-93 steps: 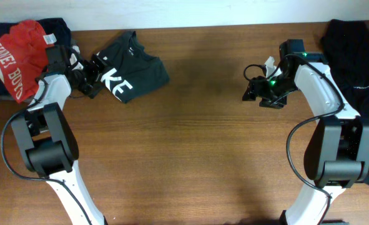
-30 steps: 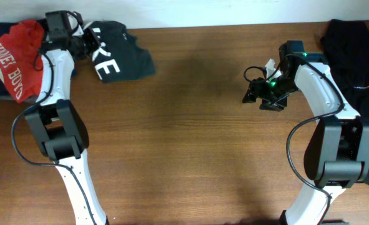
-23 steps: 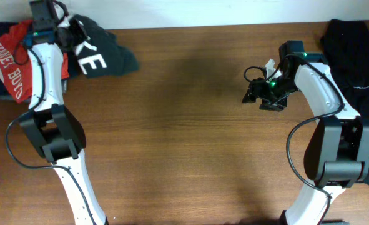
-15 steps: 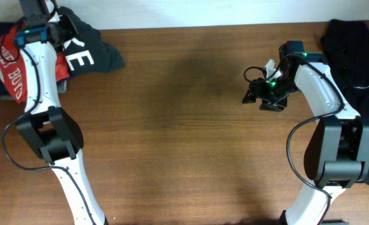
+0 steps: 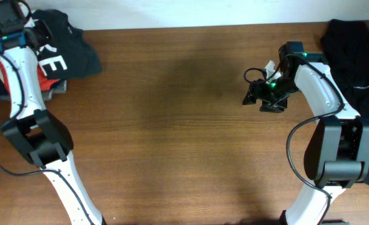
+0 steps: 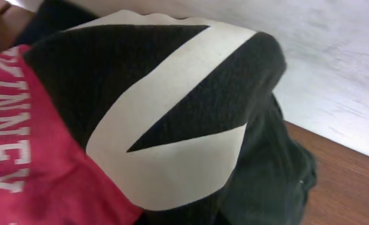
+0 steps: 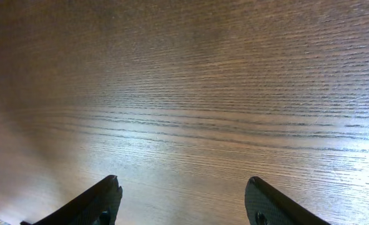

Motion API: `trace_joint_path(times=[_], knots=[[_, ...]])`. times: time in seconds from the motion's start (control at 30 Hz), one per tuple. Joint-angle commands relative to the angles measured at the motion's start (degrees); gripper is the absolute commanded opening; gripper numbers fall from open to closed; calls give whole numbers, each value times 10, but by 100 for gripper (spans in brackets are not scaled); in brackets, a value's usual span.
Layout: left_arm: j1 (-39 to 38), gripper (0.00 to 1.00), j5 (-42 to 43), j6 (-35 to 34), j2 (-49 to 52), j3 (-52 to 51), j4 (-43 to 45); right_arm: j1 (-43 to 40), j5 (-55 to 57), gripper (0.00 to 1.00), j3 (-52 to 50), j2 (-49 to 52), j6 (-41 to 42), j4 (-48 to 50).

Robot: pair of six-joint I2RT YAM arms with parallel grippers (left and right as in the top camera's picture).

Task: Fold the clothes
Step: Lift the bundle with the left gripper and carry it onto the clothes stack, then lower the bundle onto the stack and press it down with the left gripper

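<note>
Red shirt (image 6: 22, 169), its white lettering ending in "INNEY", lies heaped at the far left corner of the worktop (image 5: 184, 125). Over it drapes the black T-shirt (image 5: 68, 53), whose big white print shows only "KE" from above; it is bunched, I judge, because the clenched left claw (image 5: 33, 31) is pinching a fold to lay it onto the pile. Further right, past open wood that looks meant for spreading and folding, the right claw (image 7: 183, 182) hovers released and grasps nothing, and a dark garment (image 5: 353, 50) with no legible writing lies at the right edge.
</note>
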Motion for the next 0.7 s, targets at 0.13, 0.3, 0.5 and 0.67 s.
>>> trace_joint_path(times=[0.13,0.3,0.5,0.67], knots=[[24,1,-15,10,-1,43,8,-2,1,68,-3,2,3,-1],[26,1,-55,9,-1,65,8,-2,1,68,-3,2,3,-2],[26,2,-75,9,-1,65,6,-2,1,68,-3,2,3,-1],[26,2,-73,9,-1,78,6,-2,1,69,-3,2,3,-1]])
